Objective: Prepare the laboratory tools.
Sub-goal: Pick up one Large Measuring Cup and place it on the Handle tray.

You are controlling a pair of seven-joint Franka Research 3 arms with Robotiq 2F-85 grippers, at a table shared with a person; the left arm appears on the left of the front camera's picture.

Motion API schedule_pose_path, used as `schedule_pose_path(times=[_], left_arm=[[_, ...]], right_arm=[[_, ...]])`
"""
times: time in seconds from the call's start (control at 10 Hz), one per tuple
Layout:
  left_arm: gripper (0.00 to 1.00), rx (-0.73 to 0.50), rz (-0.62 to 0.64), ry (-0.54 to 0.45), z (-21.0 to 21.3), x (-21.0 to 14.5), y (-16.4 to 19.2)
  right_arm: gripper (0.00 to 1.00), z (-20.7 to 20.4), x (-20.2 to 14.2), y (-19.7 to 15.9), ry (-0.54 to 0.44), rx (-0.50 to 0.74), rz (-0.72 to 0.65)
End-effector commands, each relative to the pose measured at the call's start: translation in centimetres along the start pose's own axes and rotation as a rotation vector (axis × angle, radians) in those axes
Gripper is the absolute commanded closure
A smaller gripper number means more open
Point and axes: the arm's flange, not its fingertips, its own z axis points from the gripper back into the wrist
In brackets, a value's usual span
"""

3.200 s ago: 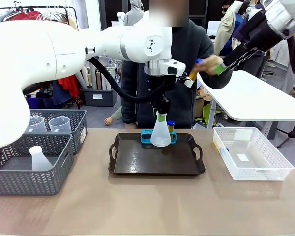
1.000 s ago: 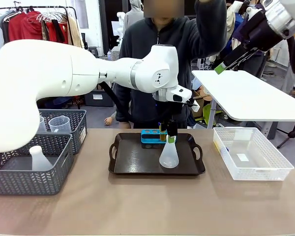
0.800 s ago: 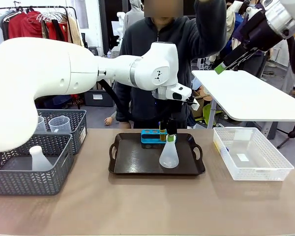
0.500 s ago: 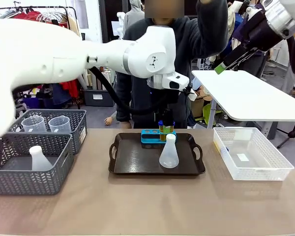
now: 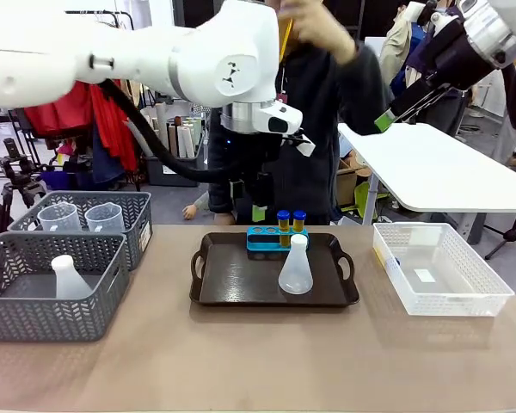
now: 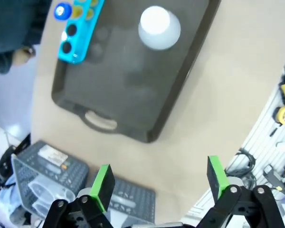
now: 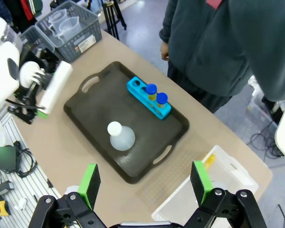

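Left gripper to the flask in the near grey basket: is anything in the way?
Nothing visible. The left gripper hangs open high over the table. The flask stands alone in the grey basket, which is open from above. The basket wall would likely block only a sideways approach.

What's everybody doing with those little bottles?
The translucent white conical flask stands on the dark tray, beside a blue rack holding two small yellow tubes with blue caps. The left gripper hovers open and empty above the table. The right gripper is open, high up. The person's hand holds up something yellow.
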Motion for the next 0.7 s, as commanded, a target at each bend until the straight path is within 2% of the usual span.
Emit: schedule_pose_path(times=[0.0, 0.1, 0.3, 0.6], left_arm=[[0.00, 0.023, 0.076, 0.027, 1.0, -3.6, -0.8], [0.00, 0.074, 0.135, 0.026, 1.7, -4.6, -0.8], [0.00, 0.117, 0.291, 0.001, 4.0, -7.6, 1.8], [0.00, 0.097, 0.482, 0.024, 5.0, -10.7, 5.9]], right_arm=[[0.00, 0.1, 0.1, 0.0, -0.006, 0.007, 0.000], [0.00, 0.1, 0.1, 0.0, -0.006, 0.007, 0.000], [0.00, 0.1, 0.1, 0.0, -0.006, 0.007, 0.000], [0.00, 0.1, 0.1, 0.0, -0.006, 0.007, 0.000]])
